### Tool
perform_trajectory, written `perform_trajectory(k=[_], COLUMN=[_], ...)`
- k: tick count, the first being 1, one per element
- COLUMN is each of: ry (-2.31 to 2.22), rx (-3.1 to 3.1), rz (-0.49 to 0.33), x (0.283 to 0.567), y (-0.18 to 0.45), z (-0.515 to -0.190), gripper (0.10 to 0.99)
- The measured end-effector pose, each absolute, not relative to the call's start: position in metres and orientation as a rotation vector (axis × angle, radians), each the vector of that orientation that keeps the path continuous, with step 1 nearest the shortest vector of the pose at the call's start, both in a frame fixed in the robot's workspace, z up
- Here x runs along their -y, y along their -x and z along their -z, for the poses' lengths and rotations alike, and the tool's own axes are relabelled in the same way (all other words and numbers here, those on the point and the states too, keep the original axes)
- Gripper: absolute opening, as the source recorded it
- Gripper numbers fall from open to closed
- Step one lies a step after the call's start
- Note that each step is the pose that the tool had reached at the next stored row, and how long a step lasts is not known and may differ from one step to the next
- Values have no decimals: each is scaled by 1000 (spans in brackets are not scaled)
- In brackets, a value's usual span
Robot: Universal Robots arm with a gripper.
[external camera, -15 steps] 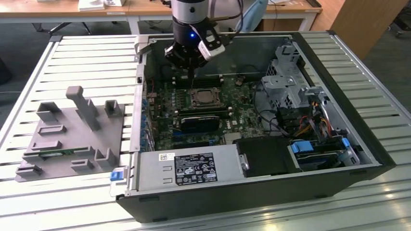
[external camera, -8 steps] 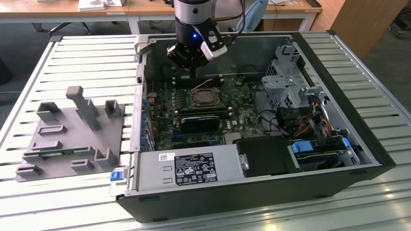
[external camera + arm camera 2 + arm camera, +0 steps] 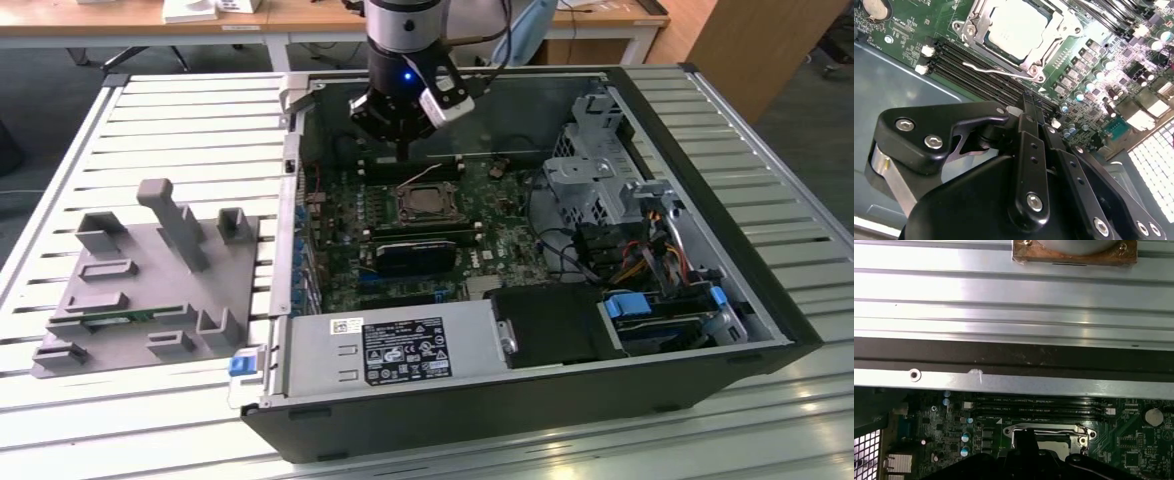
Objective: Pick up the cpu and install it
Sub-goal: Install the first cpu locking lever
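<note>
Silvery-grey square cpu [image 3: 1016, 27] — seated in the steel-framed motherboard socket [image 3: 1037, 65], inside the open black computer case [image 3: 747, 250]. Black gripper [image 3: 1030, 102] above the memory slots [image 3: 979, 75] just beside it — jaws closed together, empty.

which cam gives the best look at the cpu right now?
The second wrist view: the cpu lies large and unobstructed in its socket frame. The exterior view shows it small on the motherboard, under the gripper. In the first wrist view the gripper's dark body partly covers it.
</note>
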State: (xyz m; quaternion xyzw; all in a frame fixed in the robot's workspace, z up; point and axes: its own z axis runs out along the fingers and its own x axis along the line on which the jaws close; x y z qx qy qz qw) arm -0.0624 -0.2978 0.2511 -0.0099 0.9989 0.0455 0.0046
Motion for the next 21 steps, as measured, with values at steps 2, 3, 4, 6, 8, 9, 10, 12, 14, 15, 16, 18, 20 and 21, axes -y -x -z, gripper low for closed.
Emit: perform_trajectory(k=[2,3,4,6,8,9,10,12,14,15,16,18,20,21], ry=[31,31,31,31,31,31,31,31,31,31,31,31,31,31], rx=[-3129,-3129,-3129,-3129,-3129,-3129,-3129,-3129,-3129,-3129,-3129,-3129,-3129,-3129], rz=[-142,-142,-142,-142,-143,-143,-143,-143,-142,-142,-142,-143,-142,-142], x=[298,298,298,298,298,298,298,298,298,298,298,298,298,298], y=[61,61,60,59,58,58,57,57,56,56,56,56,55,55], z=[-250,-250,-250,-250,-249,-249,-249,-249,-249,-249,-249,-249,-249,-249], gripper=[106,106,106,106,106,106,106,106,106,106,106,106,106,106])
